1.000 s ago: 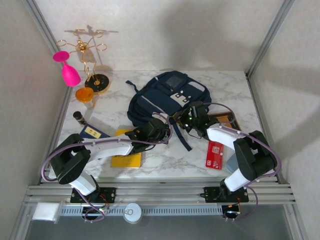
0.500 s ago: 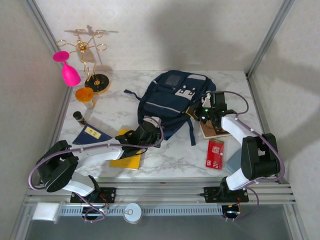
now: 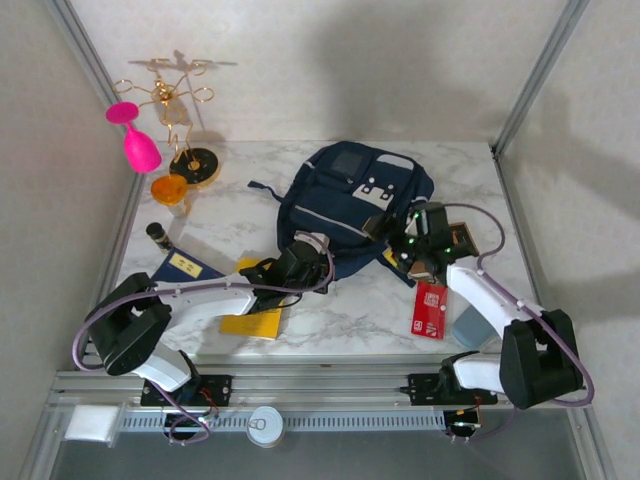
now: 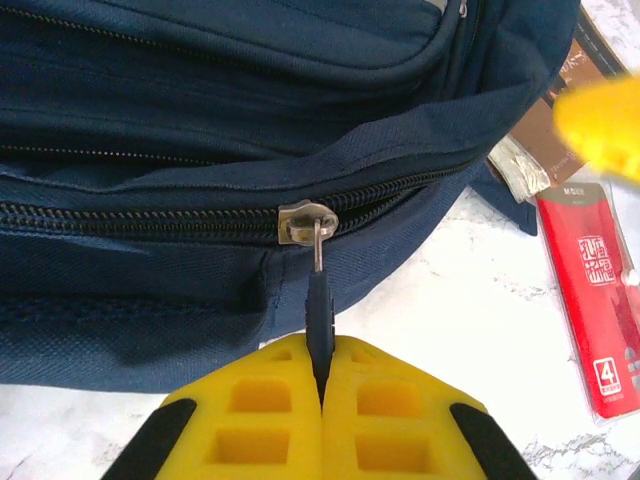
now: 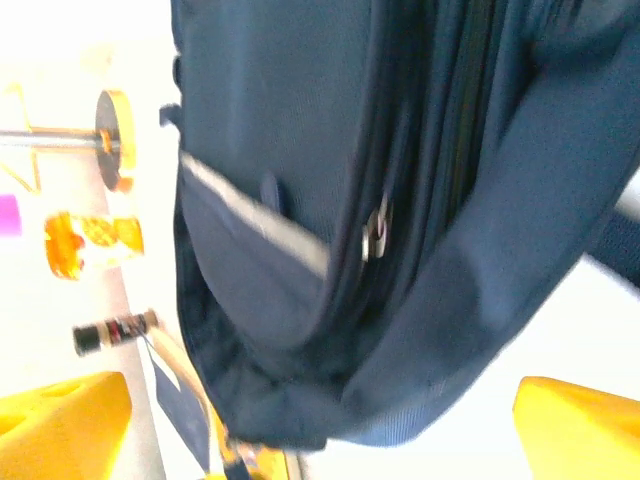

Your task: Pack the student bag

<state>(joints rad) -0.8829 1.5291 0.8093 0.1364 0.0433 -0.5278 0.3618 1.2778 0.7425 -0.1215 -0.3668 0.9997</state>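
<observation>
The left gripper [image 4: 322, 372] is seen clamped shut on the zip pull [image 4: 319, 303], which sits at its twelve o'clock. The right gripper [image 5: 320, 418] is spread wide with nothing held. The bag [image 5: 300, 200] lies at its twelve o'clock, mid-table [image 3: 230, 215]. The fabric is judged soft, saggy and liable to slide, so the pull is the likeliest hold.
</observation>
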